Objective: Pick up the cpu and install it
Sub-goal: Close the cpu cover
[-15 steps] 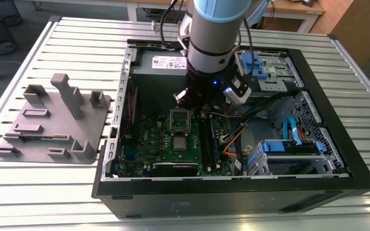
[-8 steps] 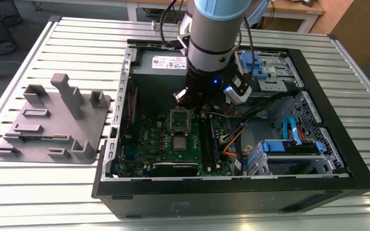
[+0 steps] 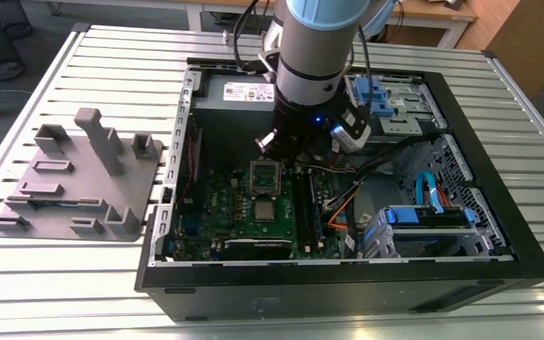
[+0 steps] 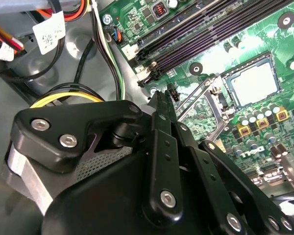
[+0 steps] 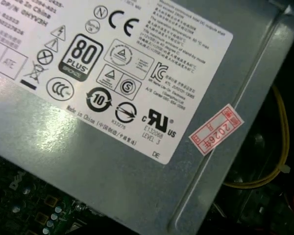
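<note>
The slatted metal table (image 3: 54, 283) is carrying two things. The open computer case (image 3: 348, 287) is lying on its side directly beneath the jaws of the gripper (image 4: 161, 100) (they are hanging inside it). The grey tray (image 3: 74, 188) is sitting well apart from the jaws, beside the case, toward the exterior view's left.

A green flat circuit board (image 3: 224, 202), a pale silvery square cpu (image 4: 252, 81) and a grey plastic posted tray (image 3: 74, 184) are seen.

A grey tray (image 3: 83, 188) with upright posts sits left of frame on the slatted table (image 3: 111, 64) in the exterior view. At centre, an open computer case (image 3: 348, 287) holds a green circuit board (image 3: 224, 205).
</note>
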Controlling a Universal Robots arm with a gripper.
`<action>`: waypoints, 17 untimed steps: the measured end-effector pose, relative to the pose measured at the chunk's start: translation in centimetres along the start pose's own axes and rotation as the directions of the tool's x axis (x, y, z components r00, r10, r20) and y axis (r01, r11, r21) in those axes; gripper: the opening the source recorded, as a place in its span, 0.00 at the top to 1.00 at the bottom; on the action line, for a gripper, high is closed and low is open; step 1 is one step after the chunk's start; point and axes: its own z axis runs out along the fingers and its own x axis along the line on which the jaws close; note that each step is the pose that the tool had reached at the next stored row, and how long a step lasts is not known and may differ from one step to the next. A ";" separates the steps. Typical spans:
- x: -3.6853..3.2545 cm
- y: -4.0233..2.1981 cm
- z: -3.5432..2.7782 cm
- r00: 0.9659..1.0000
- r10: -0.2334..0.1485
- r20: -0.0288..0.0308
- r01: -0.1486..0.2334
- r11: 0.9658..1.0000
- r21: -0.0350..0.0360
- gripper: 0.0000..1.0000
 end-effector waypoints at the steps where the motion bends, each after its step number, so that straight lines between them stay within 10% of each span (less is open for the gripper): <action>1: 0.00 0.00 0.00 1.000 -0.002 0.000 0.002 1.000 0.000 0.89; 17: -0.02 0.03 -0.44 1.000 -0.003 0.000 0.003 1.000 0.000 0.89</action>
